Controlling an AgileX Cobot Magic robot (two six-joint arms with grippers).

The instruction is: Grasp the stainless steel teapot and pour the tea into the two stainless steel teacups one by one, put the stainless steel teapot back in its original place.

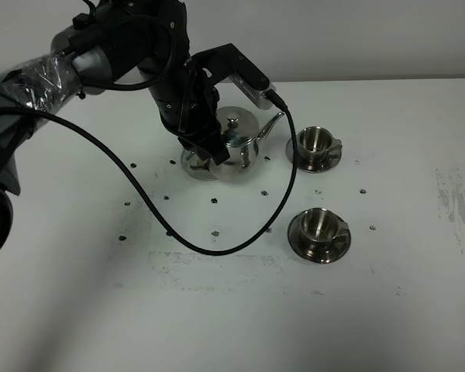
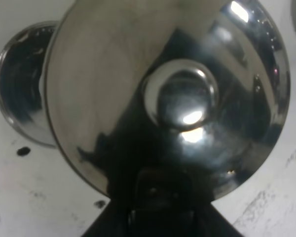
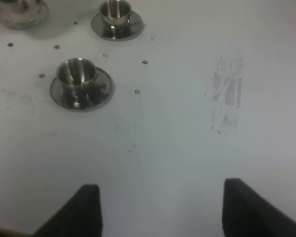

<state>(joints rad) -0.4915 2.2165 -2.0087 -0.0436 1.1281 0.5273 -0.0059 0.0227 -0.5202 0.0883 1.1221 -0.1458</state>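
Observation:
The stainless steel teapot (image 1: 240, 141) stands upright, spout towards the far teacup (image 1: 316, 141). My left gripper (image 1: 215, 153) is shut on its loop handle. In the left wrist view the knobbed lid (image 2: 180, 101) fills the picture, with the dark gripper (image 2: 160, 202) at its rim. The ringed dish, the original place (image 1: 194, 164), peeks out on the pot's left (image 2: 17, 98); the pot hides about half of it. The near teacup (image 1: 319, 225) sits on its saucer, upright. My right gripper (image 3: 163, 210) hangs open over bare table, well away from both cups (image 3: 76, 76) (image 3: 115, 11). No tea shows.
A black cable (image 1: 288, 182) droops from the left arm down to the table between the teapot and the teacups. Small dark marks dot the white tabletop. A scuffed patch (image 1: 457, 205) lies near the right edge.

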